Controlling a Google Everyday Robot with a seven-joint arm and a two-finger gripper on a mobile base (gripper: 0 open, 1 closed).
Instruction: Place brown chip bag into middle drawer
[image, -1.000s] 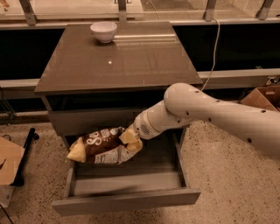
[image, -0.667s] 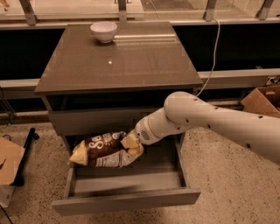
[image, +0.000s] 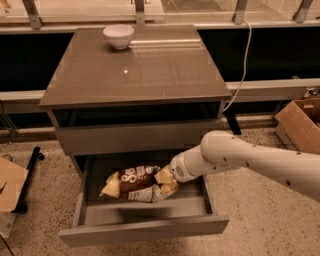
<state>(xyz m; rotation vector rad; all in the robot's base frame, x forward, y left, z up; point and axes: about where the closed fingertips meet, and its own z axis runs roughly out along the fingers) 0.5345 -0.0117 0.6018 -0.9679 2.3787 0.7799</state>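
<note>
Reaching low, gripper (image: 168, 179) holding brown chip bag (image: 134, 183), over middle drawer (image: 145, 231)

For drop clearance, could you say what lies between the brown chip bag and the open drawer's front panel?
Camera view: only bare middle drawer floor; the tool grips the right end of the brown chip bag.

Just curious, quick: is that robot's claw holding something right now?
Gripper: closed on the crinkly brown chip bag, over the open grey drawer.
</note>
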